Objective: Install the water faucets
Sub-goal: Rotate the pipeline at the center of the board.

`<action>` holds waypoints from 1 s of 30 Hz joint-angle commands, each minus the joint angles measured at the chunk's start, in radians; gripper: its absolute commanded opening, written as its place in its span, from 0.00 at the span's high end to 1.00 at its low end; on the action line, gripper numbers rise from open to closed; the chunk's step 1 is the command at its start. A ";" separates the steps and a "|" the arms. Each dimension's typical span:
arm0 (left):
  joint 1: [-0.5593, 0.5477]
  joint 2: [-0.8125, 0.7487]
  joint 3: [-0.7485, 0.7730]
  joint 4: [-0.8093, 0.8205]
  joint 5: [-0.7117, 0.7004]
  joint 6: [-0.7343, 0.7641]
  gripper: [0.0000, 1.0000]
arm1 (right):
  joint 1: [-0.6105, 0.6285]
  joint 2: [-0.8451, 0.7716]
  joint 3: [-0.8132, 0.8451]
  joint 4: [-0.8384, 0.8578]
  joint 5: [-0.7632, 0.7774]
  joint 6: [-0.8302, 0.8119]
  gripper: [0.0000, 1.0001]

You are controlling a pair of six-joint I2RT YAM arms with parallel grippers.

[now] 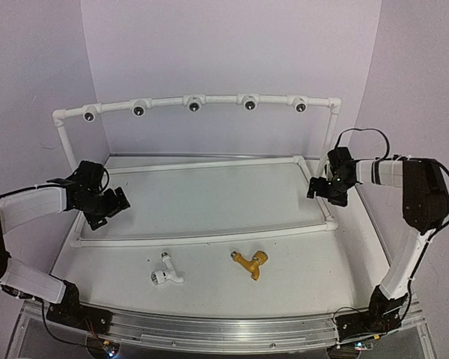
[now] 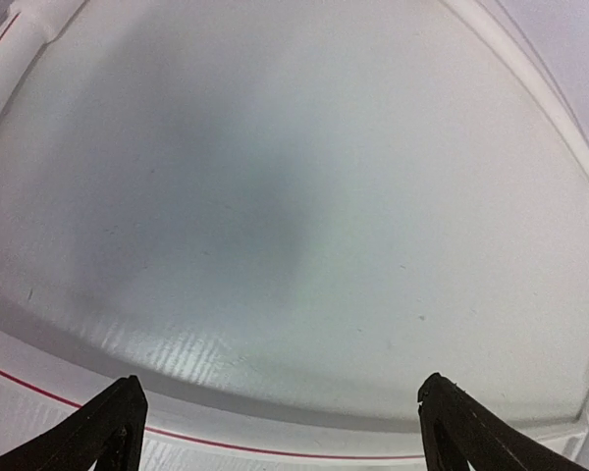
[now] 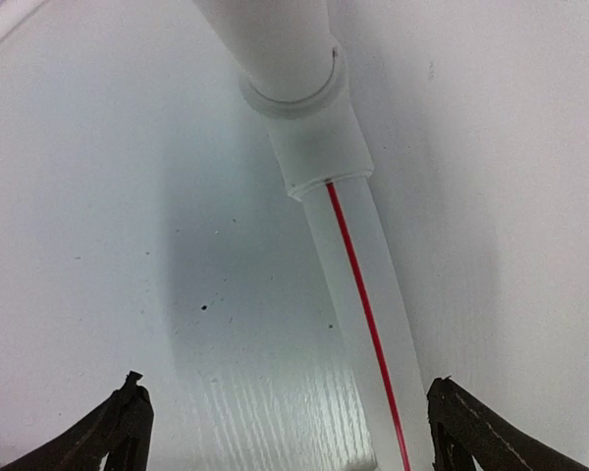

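Table [image 1: 307, 273]: white faucet [image 1: 167, 272], yellow faucet [image 1: 250, 262], overhead view only

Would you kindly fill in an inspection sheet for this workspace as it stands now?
Surface: white table, no spills seen.
Job's things: white faucet and yellow faucet lie apart on the table, on the near side of the pipe frame; none of its five dark sockets holds a faucet.
Clutter: nothing seen.
Grippers: left gripper and right gripper are both open and hold nothing; they sit at the frame's left and right sides.
Cables: a black cable loops above the right wrist.
Surroundings: plain pale walls.
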 commanded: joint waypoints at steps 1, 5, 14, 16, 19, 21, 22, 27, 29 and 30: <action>-0.011 -0.106 -0.034 0.105 0.211 0.124 0.00 | 0.070 -0.210 -0.067 -0.096 0.015 0.028 0.02; -0.024 -0.155 -0.049 0.175 0.356 0.144 0.00 | 0.192 -0.295 -0.165 -0.100 -0.109 0.048 0.02; -0.076 -0.145 -0.004 0.271 0.502 0.175 0.00 | 0.419 -0.328 -0.277 -0.076 -0.287 0.293 0.02; -0.104 -0.111 0.012 0.291 0.509 0.172 0.00 | 0.467 -0.315 -0.272 -0.075 -0.313 0.293 0.02; -0.150 -0.042 0.066 0.297 0.530 0.131 0.00 | 0.504 -0.316 -0.251 -0.086 -0.330 0.292 0.02; -0.177 0.010 0.108 0.294 0.560 0.067 0.00 | 0.514 -0.328 -0.259 -0.081 -0.348 0.319 0.02; -0.196 0.040 0.126 0.287 0.568 0.040 0.00 | 0.518 -0.327 -0.271 -0.077 -0.356 0.343 0.02; -0.328 0.113 0.178 0.275 0.511 -0.090 0.00 | 0.566 -0.292 -0.292 -0.004 -0.350 0.539 0.05; -0.372 0.128 0.191 0.272 0.457 -0.106 0.01 | 0.581 -0.274 -0.288 0.020 -0.325 0.613 0.05; -0.387 0.136 0.192 0.272 0.432 -0.111 0.01 | 0.594 -0.269 -0.288 0.033 -0.299 0.633 0.06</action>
